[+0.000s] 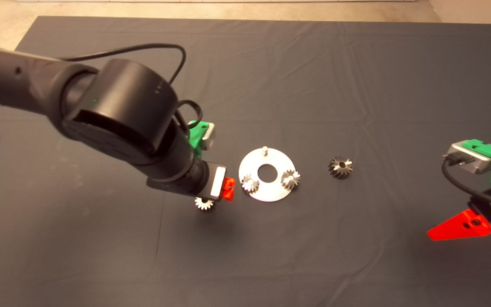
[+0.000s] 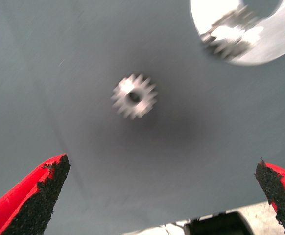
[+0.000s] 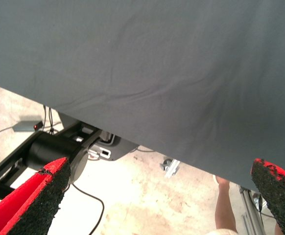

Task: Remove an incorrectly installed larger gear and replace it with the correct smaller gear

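The smaller gear (image 1: 204,203) lies flat on the mat just left of the silver plate (image 1: 271,194), a bright toothed ring with a dark hole. My left gripper (image 2: 159,198) hovers over it, open, and the gear (image 2: 134,96) sits ahead of the wide-spread fingers (image 2: 37,193), apart from them. The plate carries two small silver gears (image 1: 250,183) (image 1: 290,179) and one bare peg (image 1: 265,149). The larger gear (image 1: 340,167), dark and conical, rests on the mat to the plate's right. My right gripper (image 1: 463,226) waits open at the lower right edge.
Wrinkled dark cloth (image 1: 356,85) covers the table. In the right wrist view the mat's edge (image 3: 147,147) shows, with a black machine base (image 3: 54,147), cables and a person's leg (image 3: 225,205) on the floor beyond.
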Available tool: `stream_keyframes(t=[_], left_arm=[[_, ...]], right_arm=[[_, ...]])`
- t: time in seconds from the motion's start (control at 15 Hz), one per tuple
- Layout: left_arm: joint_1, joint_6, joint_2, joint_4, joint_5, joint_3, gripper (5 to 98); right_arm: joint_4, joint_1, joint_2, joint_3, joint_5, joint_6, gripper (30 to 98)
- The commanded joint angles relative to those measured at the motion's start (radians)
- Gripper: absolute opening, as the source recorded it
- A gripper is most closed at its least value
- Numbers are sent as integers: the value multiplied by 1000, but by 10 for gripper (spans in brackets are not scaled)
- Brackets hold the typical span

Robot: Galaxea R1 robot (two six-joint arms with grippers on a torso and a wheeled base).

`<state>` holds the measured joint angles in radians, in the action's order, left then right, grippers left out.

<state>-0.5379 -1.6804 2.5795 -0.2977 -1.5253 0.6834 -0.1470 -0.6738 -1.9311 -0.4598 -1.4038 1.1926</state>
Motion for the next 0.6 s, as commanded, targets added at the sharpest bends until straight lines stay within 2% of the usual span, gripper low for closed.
stream_keyframes(t=[0.0,0.07,0.13,0.27,0.53], left_arm=[[-7,-39,51,-83,-133,31,982],[-2,-39,51,-95,-133,36,982],[28,-38,44,-112,-133,37,982],[76,-38,41,-134,-133,41,982],[113,-33,40,-138,-133,70,982]], right_arm=[[-32,-18,-3,4,6,4,977],[-32,-20,-3,4,6,4,977],[-32,-20,-3,4,15,4,977],[-32,-20,-3,4,17,4,977],[-32,-27,-1,4,19,5,977]])
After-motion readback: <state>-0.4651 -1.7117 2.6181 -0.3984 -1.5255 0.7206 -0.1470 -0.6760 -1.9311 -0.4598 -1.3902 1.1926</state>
